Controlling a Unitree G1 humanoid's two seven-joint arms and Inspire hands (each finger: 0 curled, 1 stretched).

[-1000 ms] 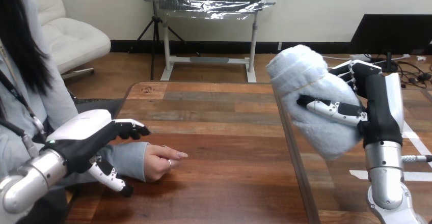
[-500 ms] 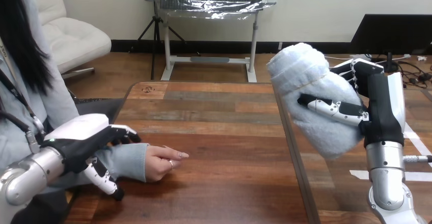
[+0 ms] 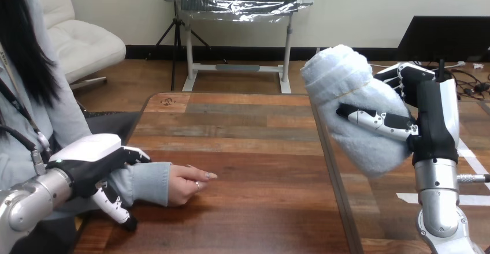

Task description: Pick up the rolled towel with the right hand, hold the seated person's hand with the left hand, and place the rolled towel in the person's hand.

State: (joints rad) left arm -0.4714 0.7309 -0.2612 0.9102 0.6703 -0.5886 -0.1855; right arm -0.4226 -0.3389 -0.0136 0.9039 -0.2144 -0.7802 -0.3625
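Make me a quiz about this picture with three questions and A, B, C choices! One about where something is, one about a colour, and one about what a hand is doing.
1. Where does the person's hand rest? A on the wooden table; B in a bowl; C up in the air.
2. What colour is the rolled towel? A red; B whitish; C black.
3. What is the robot's right hand doing? A lying flat; B gripping the rolled towel; C making an empty fist.
Answers: 1 A, it lies on the wood at the left. 2 B, the cloth is pale. 3 B, it is curled round the roll, held off the table.
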